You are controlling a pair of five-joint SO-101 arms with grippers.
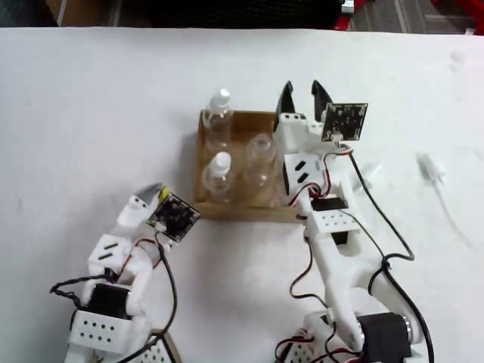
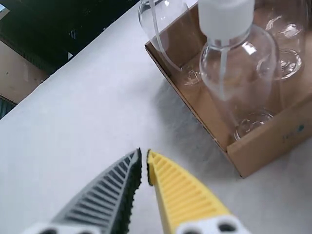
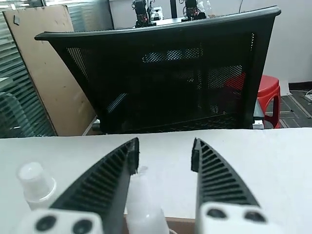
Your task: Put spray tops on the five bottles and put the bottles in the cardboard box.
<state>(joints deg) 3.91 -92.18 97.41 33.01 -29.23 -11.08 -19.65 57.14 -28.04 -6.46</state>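
The cardboard box [image 1: 236, 209] sits in the middle of the white table [image 1: 91, 113]. Two bottles stand along its left side, and each has a white spray top on: the far bottle [image 1: 218, 115] and the near bottle [image 1: 218, 178]. Next to them in the box stands an open bottle [image 1: 261, 153] with no top. A loose spray top [image 1: 432, 168] lies on the table, well off to the right of the box. The left gripper [image 2: 144, 161] is low over the table, just left of the box. Its grey and yellow fingers are almost closed and hold nothing. The right gripper [image 1: 302, 94] is up over the far right corner of the box, spread wide, holding nothing.
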